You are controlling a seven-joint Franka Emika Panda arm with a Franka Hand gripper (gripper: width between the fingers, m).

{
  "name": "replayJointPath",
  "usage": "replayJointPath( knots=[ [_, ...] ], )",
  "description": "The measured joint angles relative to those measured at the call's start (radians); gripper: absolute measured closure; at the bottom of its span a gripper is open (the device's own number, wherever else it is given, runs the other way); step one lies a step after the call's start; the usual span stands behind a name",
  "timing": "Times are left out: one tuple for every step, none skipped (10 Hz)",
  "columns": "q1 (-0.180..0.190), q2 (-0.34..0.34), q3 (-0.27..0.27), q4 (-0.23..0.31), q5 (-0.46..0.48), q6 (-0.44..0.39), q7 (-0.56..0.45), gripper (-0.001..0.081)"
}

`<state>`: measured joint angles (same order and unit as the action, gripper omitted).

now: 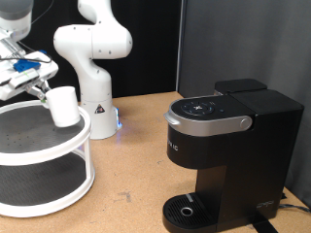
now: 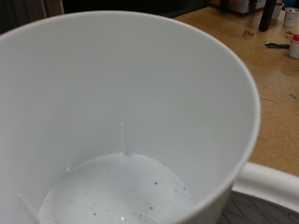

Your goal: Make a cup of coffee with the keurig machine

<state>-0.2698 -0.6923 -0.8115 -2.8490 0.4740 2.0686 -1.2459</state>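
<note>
Keurig machine (image 1: 219,155), boxy and matte black with a silver-grey lid rim and a round drip tray, stands lower right in the exterior view on the brown wooden worktop (image 1: 126,175). At left sits a round, two-tiered white stand (image 1: 58,160) with a smooth raised rim. Above its top tier, upper left, the gripper (image 1: 44,89) has its fingers closed around the cup (image 1: 63,105), a plain white tapered vessel. Farther back rises a glossy white robot arm base (image 1: 92,58). The wrist view fills with the cup's smooth interior (image 2: 121,121), its floor flecked with dark specks.
</note>
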Motion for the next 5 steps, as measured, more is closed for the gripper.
replayJointPath(
  knots=[
    [-0.004, -0.015, 0.007, 0.016, 0.0, -0.051, 0.024, 0.0739],
    [-0.011, -0.035, 0.018, 0.025, -0.001, -0.085, 0.047, 0.074],
    [-0.022, -0.054, 0.033, 0.034, -0.018, -0.128, 0.07, 0.074],
    [-0.042, -0.073, 0.046, 0.042, -0.046, -0.174, 0.085, 0.074],
    [-0.041, -0.072, 0.046, 0.042, -0.041, -0.165, 0.085, 0.074]
  ],
)
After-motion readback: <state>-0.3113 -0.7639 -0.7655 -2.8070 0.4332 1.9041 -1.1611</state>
